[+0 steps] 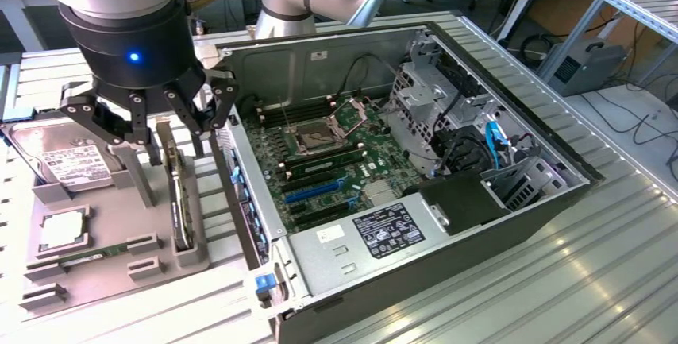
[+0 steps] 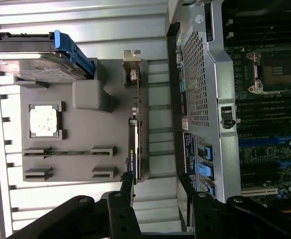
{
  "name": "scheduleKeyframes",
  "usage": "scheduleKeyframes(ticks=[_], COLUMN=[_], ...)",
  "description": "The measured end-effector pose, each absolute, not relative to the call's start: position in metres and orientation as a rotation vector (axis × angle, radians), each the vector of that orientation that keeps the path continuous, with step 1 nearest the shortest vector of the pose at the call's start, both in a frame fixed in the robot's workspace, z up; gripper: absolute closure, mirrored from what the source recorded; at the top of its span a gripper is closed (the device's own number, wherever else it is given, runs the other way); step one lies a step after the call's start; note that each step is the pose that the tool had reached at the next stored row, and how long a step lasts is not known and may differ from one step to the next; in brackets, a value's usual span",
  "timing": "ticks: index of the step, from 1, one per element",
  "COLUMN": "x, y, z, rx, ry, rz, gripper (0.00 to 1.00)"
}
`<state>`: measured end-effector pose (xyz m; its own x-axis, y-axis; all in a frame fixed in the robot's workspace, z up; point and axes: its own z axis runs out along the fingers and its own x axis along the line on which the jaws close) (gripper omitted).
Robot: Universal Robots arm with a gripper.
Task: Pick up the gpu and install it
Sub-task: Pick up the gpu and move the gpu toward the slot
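1. We see the gpu [image 1: 182,201] [image 2: 135,134] standing on its long edge in a grey holder [image 1: 117,229], just beside the open computer case [image 1: 317,62].
2. Its long axis runs alongside the case wall, with the silvery bracket [image 2: 132,62] at the hard drive [image 1: 69,161] end.
3. The gripper [image 1: 167,133] hangs above it, jaws spread wide and empty.

Exterior view: bright, even light from above. Pale glare streaks on the ribbed metal table [image 1: 620,260], lower right of frame. Blue indicator light [image 1: 133,57] glows upper left. Computer case [image 1: 317,62] holds soft shadow inside. Wrist view: dimmer, greyer; silvery square chip [image 2: 44,121] blows out white; motherboard [image 2: 269,124] sinks dark.
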<state>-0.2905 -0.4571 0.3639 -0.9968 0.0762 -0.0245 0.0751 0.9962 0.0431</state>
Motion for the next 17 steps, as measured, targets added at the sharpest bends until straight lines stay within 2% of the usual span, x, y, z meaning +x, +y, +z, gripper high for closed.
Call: scheduleKeyframes(ticks=[17], x=[-0.2905], y=[-0.4571], z=[0.3604], rx=[0.118], ry=[3.112], rz=[0.066], gripper=[0.52])
